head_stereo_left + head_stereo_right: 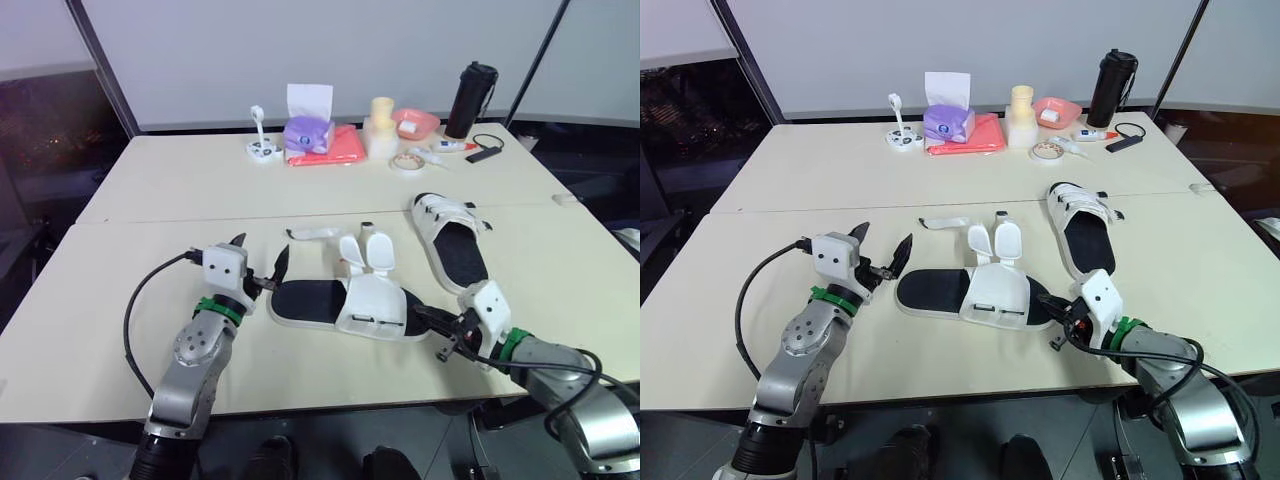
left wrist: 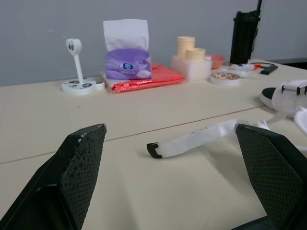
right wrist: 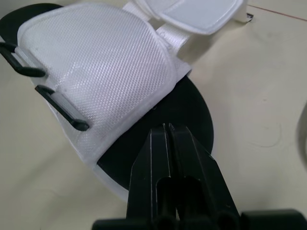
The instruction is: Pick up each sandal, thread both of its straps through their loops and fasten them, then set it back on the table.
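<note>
Sandal of white mesh on black sole [image 1: 370, 300], straps [image 1: 372, 250] loose, lies on the cream counter [image 1: 120, 290] between the left gripper [image 1: 260, 255], fingers spread, and the right gripper [image 3: 166, 127], whose clenched empty fingers may shove its toe aside.

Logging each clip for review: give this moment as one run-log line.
near sandal flat on table, straps unfastened | left gripper open beside its heel | right gripper shut at its toe | far sandal apart
</note>
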Motion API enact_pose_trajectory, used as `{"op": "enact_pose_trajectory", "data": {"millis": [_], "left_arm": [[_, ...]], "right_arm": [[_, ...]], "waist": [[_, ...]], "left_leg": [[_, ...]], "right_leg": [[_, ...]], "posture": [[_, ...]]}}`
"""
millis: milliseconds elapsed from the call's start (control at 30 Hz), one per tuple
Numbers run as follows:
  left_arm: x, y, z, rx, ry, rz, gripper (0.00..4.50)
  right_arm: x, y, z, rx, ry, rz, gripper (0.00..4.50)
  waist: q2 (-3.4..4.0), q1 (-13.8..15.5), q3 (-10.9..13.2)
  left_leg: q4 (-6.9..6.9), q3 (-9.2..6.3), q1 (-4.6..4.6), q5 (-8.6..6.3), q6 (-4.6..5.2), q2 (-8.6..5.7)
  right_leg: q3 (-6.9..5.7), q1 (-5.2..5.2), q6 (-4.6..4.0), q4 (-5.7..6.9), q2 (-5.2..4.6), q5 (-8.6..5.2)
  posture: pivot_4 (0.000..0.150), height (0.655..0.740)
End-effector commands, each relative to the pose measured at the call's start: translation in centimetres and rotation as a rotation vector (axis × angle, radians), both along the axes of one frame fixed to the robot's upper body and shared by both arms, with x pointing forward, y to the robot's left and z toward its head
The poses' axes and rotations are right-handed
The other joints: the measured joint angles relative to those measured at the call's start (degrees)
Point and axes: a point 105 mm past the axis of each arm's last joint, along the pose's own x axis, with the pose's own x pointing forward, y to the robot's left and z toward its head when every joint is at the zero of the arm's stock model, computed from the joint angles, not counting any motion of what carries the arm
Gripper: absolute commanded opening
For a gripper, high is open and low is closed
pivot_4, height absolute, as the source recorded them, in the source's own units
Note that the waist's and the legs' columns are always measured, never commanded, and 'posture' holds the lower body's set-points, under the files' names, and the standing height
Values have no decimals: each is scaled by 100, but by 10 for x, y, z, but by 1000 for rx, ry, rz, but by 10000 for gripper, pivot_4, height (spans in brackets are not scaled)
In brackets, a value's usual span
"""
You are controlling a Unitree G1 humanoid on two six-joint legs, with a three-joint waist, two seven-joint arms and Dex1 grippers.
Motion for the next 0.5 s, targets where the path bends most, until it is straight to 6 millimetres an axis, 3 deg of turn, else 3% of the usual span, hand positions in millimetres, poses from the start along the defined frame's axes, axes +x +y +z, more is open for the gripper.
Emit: {"op": "enact_pose_trajectory", "data": {"millis": [33,267,500], "left_arm": [[-3,1,17,13,-62,-8,45000],[-4,-2,18,34,-50,-50,45000],[-1,-3,13,47,-19,-96,45000]], "right_arm": [[5,6,0,-5,-36,29,603],[7,23,-9,30,-21,96,603],[11,37,-34,25,38,157,603]], "waist": [[0,-1,0],[-1,-7,0],[-1,-55,0]], "left_leg": [[0,0,0,0,0,0],[-4,-2,0,0,0,1],[-7,-3,3,0,-1,6]], "right_leg": [[-1,0,0,0,0,0],[-2,0,0,-5,1,0],[-3,3,-4,-12,9,3]], "posture": [[1500,7400],[1500,7400],[1500,7400]]}}
